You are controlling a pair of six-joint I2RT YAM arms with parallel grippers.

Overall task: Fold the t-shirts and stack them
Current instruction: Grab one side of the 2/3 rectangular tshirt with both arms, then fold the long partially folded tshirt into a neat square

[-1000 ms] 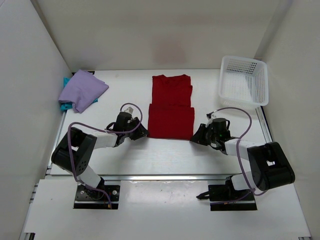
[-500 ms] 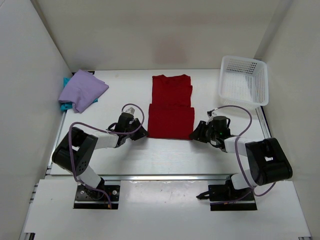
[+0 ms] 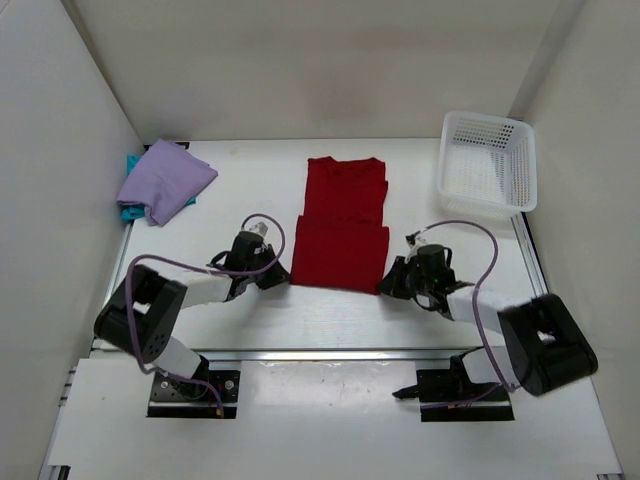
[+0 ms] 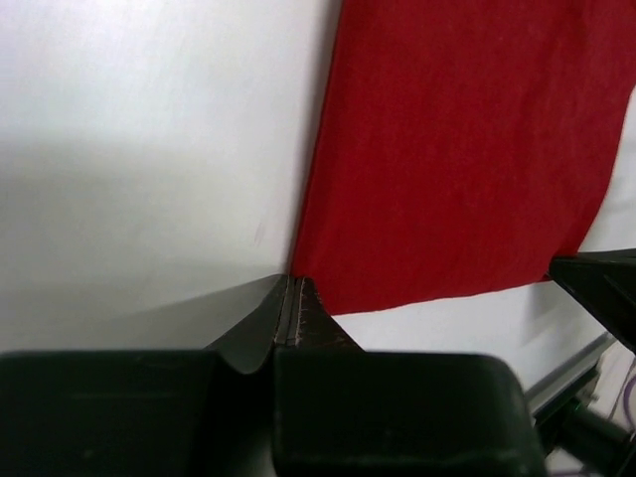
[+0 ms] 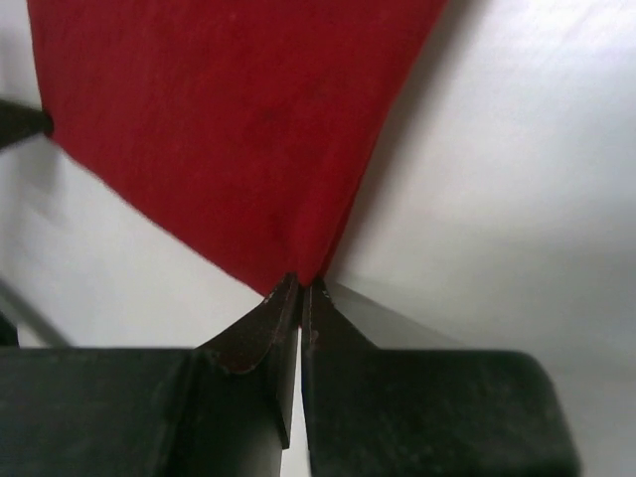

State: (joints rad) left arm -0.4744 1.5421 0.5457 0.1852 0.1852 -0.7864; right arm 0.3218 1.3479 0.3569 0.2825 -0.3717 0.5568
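Note:
A deep red t-shirt [image 3: 340,222] lies in the middle of the table with its near part folded over. My left gripper [image 3: 284,279] is shut on the shirt's near left corner [image 4: 328,268]; the cloth [image 4: 467,149] runs away from the closed jaws. At the near right corner [image 5: 288,253], my right gripper [image 3: 385,287] is shut on the red cloth [image 5: 229,119] too. A pale lavender t-shirt [image 3: 165,179] lies bunched at the far left, on top of a teal t-shirt [image 3: 130,210] that shows only at its edges.
A white lattice basket [image 3: 487,163] stands at the far right corner of the table. White walls close in on the left, back and right. The table's metal front rail [image 3: 320,352] runs just behind the arm bases.
Both grippers closed on the red shirt's near corners. The shirt's near edge has been drawn a little toward the arms, and both wrists have shifted slightly nearer.

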